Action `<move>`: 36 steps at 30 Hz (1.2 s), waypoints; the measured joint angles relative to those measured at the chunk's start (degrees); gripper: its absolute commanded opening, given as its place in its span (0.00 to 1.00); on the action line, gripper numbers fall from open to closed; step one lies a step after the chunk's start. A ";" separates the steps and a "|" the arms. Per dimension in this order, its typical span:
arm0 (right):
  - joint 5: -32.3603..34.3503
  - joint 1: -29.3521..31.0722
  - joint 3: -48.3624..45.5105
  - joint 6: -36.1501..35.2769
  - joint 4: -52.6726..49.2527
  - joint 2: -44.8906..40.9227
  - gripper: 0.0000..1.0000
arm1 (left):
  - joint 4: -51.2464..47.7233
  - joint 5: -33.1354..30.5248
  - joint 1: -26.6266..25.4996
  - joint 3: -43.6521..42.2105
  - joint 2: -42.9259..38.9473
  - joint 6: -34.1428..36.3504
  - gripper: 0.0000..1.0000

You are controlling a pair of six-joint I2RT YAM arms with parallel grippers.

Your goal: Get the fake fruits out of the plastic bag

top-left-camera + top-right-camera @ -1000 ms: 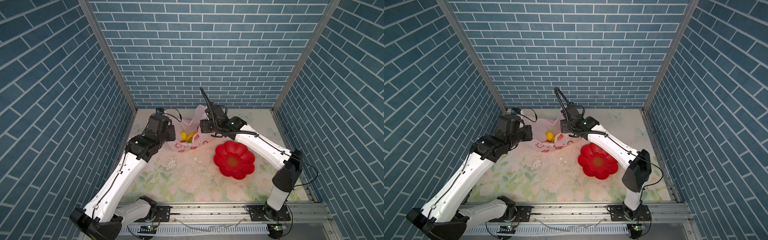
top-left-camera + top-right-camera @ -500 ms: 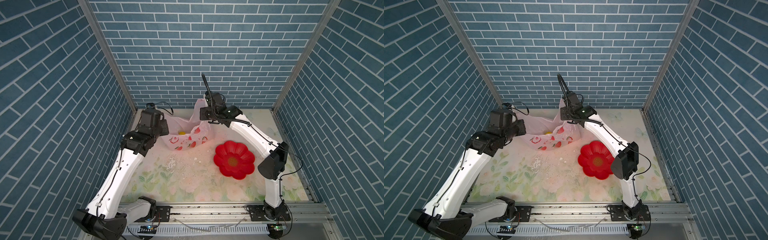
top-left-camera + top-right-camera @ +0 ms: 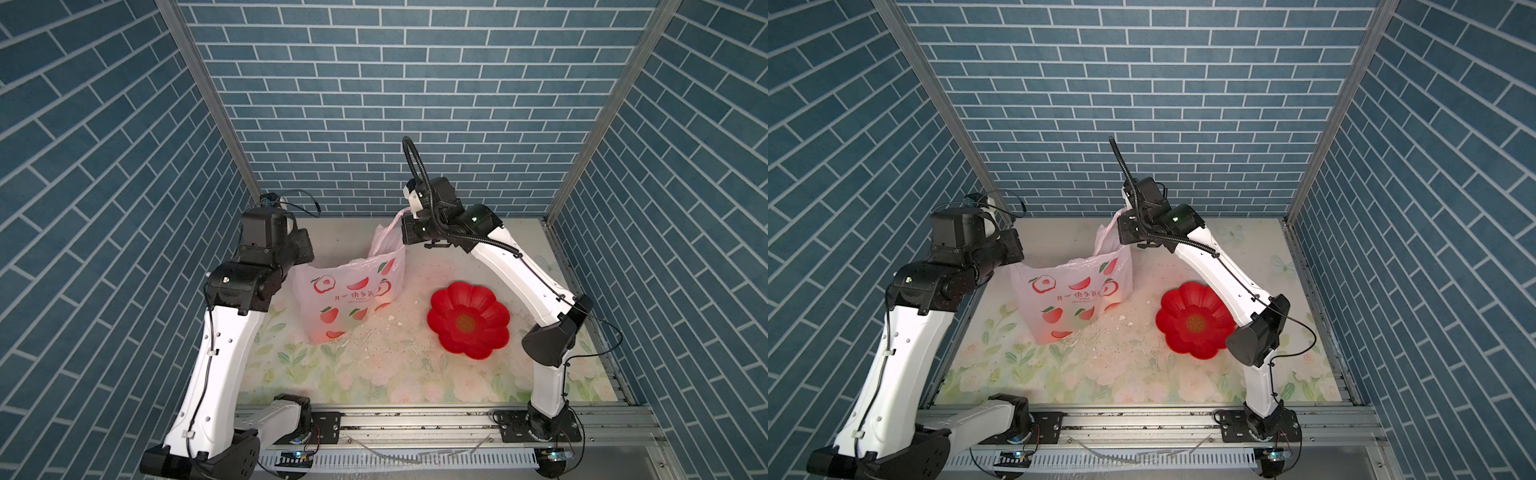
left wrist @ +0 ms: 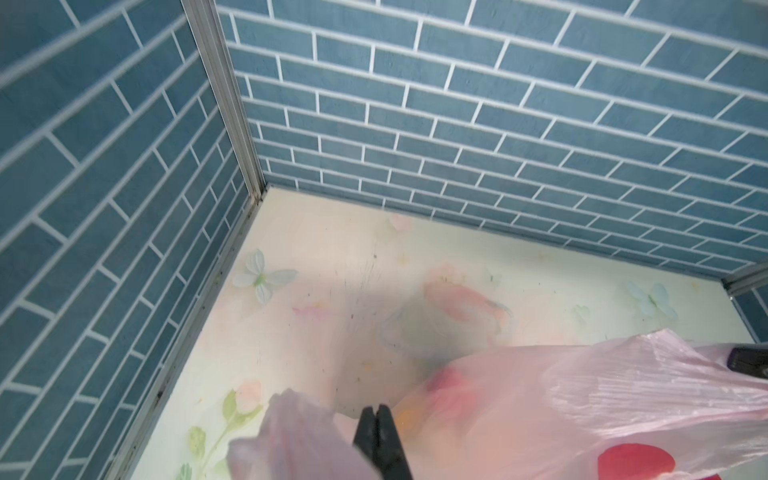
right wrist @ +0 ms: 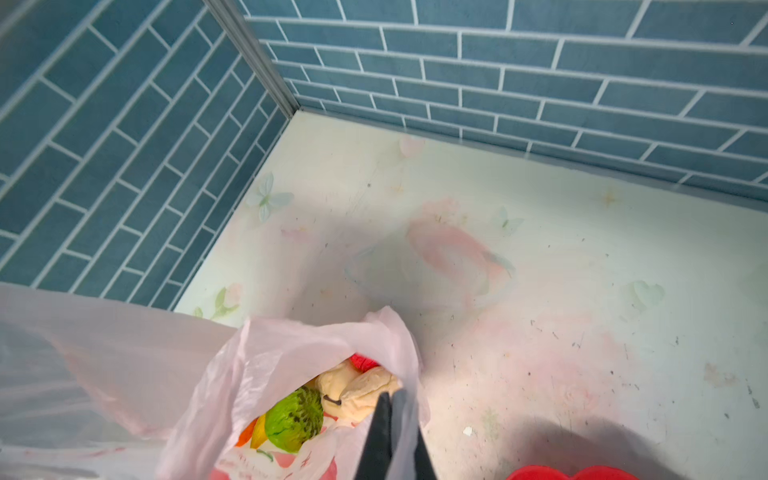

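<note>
Two grippers now pinch the bag. The right gripper (image 5: 390, 395) is clamped shut on pink film at the bag's handle (image 3: 388, 228), and the left gripper (image 4: 377, 411) is closed on the opposite edge of the mouth. Between them the bag (image 3: 349, 291) hangs tall and stretched near the back of the bench (image 3: 374, 374). I cannot tell if its bottom touches the bench. The change over the last second is plain. The right gripper goes from open to shut, both arms rise, and the bag goes from a low crumpled heap on the bench, with yellow fruit showing at its mouth, to this lifted sack. In both top views the fruits are now hidden behind the printed front. The right wrist view looks down the mouth at the fruits (image 5: 345, 386): a green ball (image 5: 297, 419), cream balls (image 5: 361, 392), a red berry (image 5: 365, 360) and slivers of orange and yellow, all deep inside. The red plate (image 3: 469, 320) sits empty, well apart on the right. For the task this looks like preparation only, since no fruit is out yet. With both grippers busy, emptying probably means tipping the bag or freeing one gripper to reach in. The thin film could slip or tear under the load.
</note>
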 measured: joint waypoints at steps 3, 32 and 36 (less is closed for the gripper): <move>-1.57 0.46 -10.01 0.02 1.16 -4.17 0.00 | -1.64 2.21 0.04 -6.95 -3.61 -2.36 0.00; -10.16 0.46 -36.06 1.90 16.65 -15.56 0.00 | -16.28 21.46 0.09 -2.25 -12.44 -16.09 0.83; -10.34 0.46 -36.30 2.73 18.62 -16.00 0.00 | -17.75 25.11 0.09 0.20 -9.51 -14.25 0.79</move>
